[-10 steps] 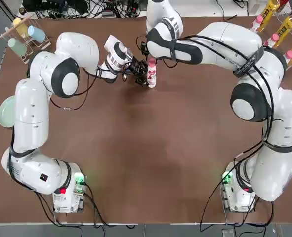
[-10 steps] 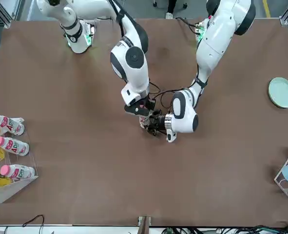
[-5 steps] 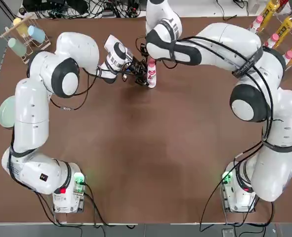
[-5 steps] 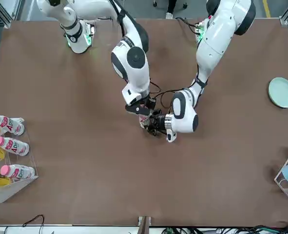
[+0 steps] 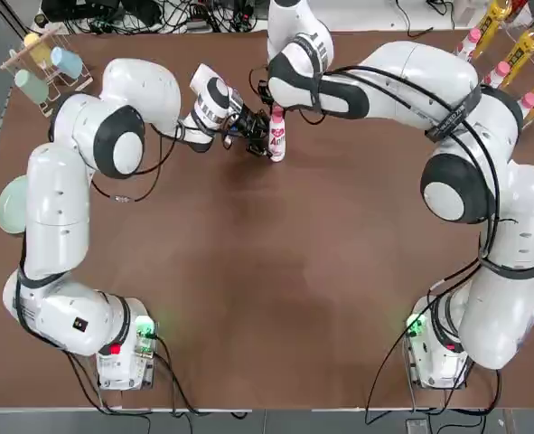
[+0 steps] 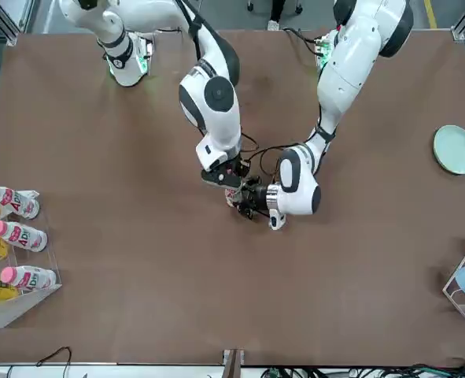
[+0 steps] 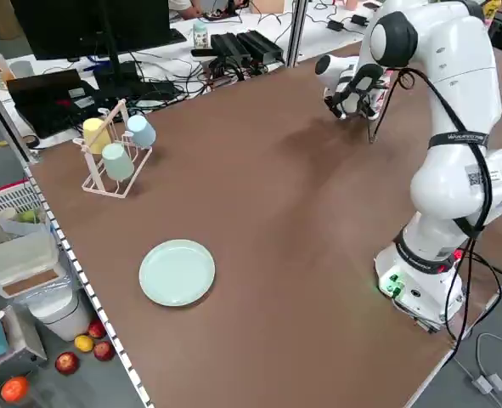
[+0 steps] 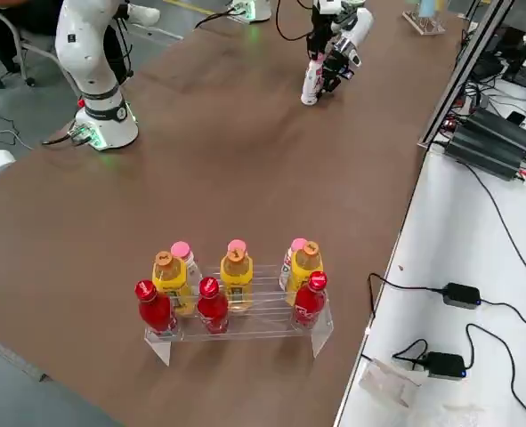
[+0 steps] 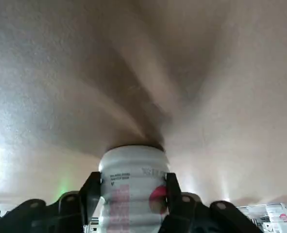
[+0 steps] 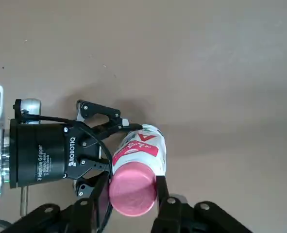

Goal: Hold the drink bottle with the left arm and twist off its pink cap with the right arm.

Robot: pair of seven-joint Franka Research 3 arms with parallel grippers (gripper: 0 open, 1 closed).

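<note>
1. Drink bottle (image 5: pixel 277 140) is gripped above the brown tabletop (image 5: pixel 248 289), the largest thing here, toward the edge across from the arm bases.
2. The right arm (image 5: pixel 384 77) arches over from its base and reaches inward to the bottle's top.
3. The left arm (image 5: pixel 59 208) bends out along its own side, then comes across to the bottle from the left.
4. A clear rack (image 8: pixel 271 316) stands on the right arm's side of the tabletop. It carries white bottles with pink lids (image 6: pixel 27 235), yellow bottles (image 8: pixel 238 274) and red-capped bottles (image 8: pixel 214 307).
5. The white drying rack (image 7: pixel 115 183), at the far corner on the left arm's side, holds a yellow cup (image 7: pixel 97 135), a blue cup (image 7: pixel 141 131) and a green cup (image 7: pixel 117 161).
6. A pale green plate (image 7: pixel 177 272) lies on the tabletop, outward of the left arm.
7. The left hand (image 9: pixel 133 187) is pinching the bottle's white body, one black finger on each side.
8. The right hand (image 10: pixel 132 187) is closed around the bottle's top, its fingers drawn in on either side of the pink cap.
9. The bottle, white with a red-pink label, is roughly upright between the two hands, cap uppermost. Whether its base touches the tabletop, I cannot tell.
10. Smallest is the pink cap (image 10: pixel 133 191), sitting on the bottle's neck end, between the right hand's fingers.
</note>
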